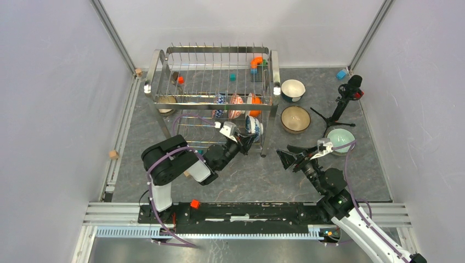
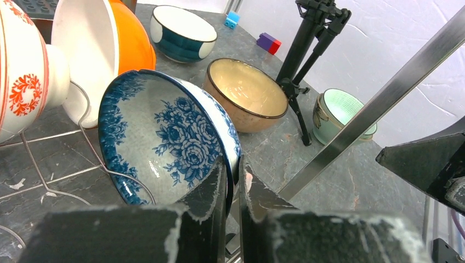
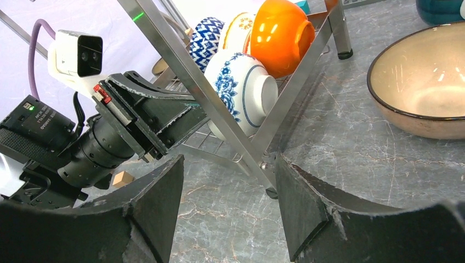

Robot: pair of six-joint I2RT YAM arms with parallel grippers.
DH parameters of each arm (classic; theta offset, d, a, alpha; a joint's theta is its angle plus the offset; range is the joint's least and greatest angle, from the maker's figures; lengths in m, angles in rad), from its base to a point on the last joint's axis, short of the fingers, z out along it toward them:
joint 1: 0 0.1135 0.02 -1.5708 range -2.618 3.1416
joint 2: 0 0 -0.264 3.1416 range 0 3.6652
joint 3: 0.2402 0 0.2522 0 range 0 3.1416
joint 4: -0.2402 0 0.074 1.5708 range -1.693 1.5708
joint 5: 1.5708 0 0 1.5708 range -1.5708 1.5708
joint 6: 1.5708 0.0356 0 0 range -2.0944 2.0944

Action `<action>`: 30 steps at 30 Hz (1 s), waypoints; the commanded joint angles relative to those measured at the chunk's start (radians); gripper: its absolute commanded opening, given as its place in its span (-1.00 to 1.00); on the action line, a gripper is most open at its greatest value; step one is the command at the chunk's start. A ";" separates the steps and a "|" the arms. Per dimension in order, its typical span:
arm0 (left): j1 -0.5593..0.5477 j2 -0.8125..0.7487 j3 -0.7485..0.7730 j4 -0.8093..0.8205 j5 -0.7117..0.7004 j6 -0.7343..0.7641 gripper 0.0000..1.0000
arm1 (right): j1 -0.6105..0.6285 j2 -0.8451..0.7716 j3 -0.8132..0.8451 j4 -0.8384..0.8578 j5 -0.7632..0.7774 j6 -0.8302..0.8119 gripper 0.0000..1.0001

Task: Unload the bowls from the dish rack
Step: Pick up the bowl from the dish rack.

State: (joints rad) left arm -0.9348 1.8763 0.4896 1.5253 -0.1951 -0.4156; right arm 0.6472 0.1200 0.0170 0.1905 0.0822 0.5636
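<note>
The chrome wire dish rack (image 1: 274, 71) stands at the back middle of the table. On its lower tier a white bowl with blue flowers (image 1: 254, 126) (image 2: 164, 137) (image 3: 241, 90) leans on edge at the front right corner. My left gripper (image 1: 245, 139) (image 2: 234, 175) is shut on this bowl's rim, one finger inside and one outside. Behind it in the rack stand an orange bowl (image 1: 255, 104) (image 2: 109, 44), a red-patterned bowl (image 1: 236, 106) (image 2: 24, 82) and a dark blue patterned bowl (image 1: 219, 106). My right gripper (image 1: 289, 156) (image 3: 227, 203) hangs open and empty over the table, right of the rack's front leg.
On the table right of the rack sit a teal-and-white bowl (image 1: 292, 90), a tan bowl (image 1: 295, 119) (image 3: 427, 93) and a pale green bowl (image 1: 340, 138). A black tripod (image 1: 340, 107) stands among them. Small coloured blocks lie on the table.
</note>
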 commanded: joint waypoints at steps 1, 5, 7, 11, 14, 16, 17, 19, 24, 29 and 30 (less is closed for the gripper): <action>-0.001 -0.015 -0.007 0.030 0.019 0.037 -0.87 | 0.005 -0.003 -0.116 0.003 -0.009 -0.020 0.33; -0.001 -0.031 -0.013 0.031 0.022 0.037 -0.96 | 0.003 -0.009 -0.119 0.001 -0.009 -0.020 0.33; -0.001 -0.039 -0.019 0.030 0.020 0.038 -0.95 | 0.003 -0.012 -0.121 -0.001 -0.009 -0.018 0.33; -0.001 -0.075 -0.026 0.031 0.016 0.043 -0.95 | 0.003 -0.013 -0.120 0.000 -0.010 -0.017 0.33; -0.001 -0.102 -0.029 0.031 0.016 0.053 -0.96 | 0.003 -0.014 -0.121 0.002 -0.011 -0.016 0.33; 0.000 -0.117 -0.028 0.031 0.017 0.060 -0.95 | 0.005 -0.015 -0.126 0.004 -0.012 -0.012 0.34; 0.000 -0.123 -0.029 0.030 0.017 0.060 -0.96 | 0.004 -0.014 -0.128 0.006 -0.012 -0.011 0.33; -0.001 -0.138 -0.032 0.030 0.016 0.060 -0.96 | 0.004 -0.015 -0.130 0.006 -0.011 -0.009 0.33; 0.000 -0.152 -0.044 0.030 0.003 0.061 -0.96 | 0.004 -0.012 -0.137 0.022 -0.027 -0.013 0.34; 0.007 -0.127 -0.064 0.031 -0.005 0.006 -0.95 | 0.003 0.034 -0.127 0.088 -0.124 -0.085 0.46; 0.009 -0.122 -0.065 0.031 -0.001 -0.008 -0.96 | 0.003 0.046 -0.122 0.097 -0.132 -0.098 0.48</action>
State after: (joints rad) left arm -0.9291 1.7847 0.4416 1.4528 -0.1555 -0.4160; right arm 0.6472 0.1322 0.0170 0.2073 0.0257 0.5335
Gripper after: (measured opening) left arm 0.069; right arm 0.726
